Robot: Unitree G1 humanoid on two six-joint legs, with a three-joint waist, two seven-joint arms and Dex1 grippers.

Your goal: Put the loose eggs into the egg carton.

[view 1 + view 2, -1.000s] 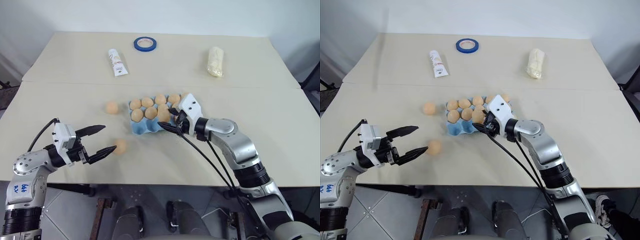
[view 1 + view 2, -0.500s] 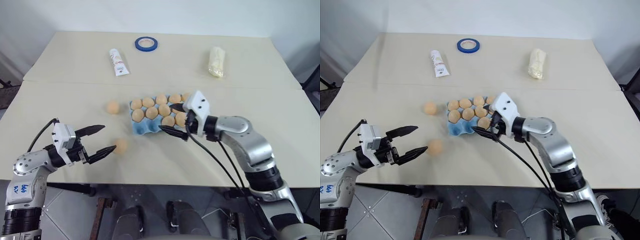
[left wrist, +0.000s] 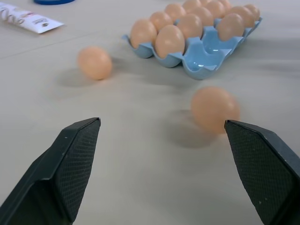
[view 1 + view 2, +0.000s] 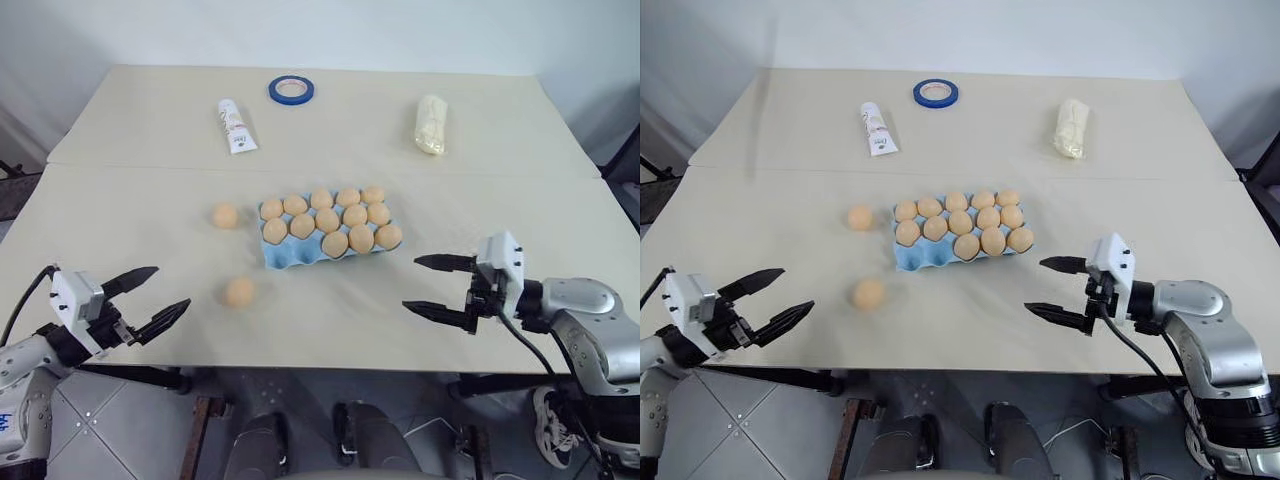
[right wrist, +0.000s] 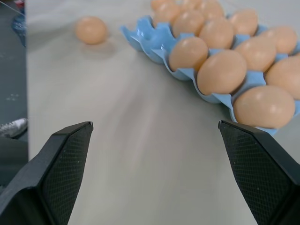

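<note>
We see the light blue molded egg carton [image 4: 325,238] near the middle of the pale beige table [image 4: 520,210], most of its round cups filled with smooth orange-tan eggs; the cups at its corner nearest the table's front-left look empty. Two loose eggs lie on the table: one loose egg [image 4: 225,215] just beside the carton's left end, the other loose egg [image 4: 239,292] nearer the front edge, apart from the carton.

Our left gripper [image 4: 143,297] hangs over the table's front-left corner with its black fingers spread wide and nothing between them; our right gripper [image 4: 432,285] hangs at the front edge right of the carton, likewise wide and empty.

The risks, as we judge them: the near egg is round and free, so a finger that meets it off-centre could roll it toward the front edge and off the table; a hard squeeze might crack it; a slack one could let it drop on the way; lowering it onto a filled cup could knock a seated egg; an arm sweeping low might shove the light carton.

Toward the back edge lie a blue tape ring [image 4: 291,89], a white tube [image 4: 235,125] and a pale lumpy bag [image 4: 431,123], well clear of all this.
</note>
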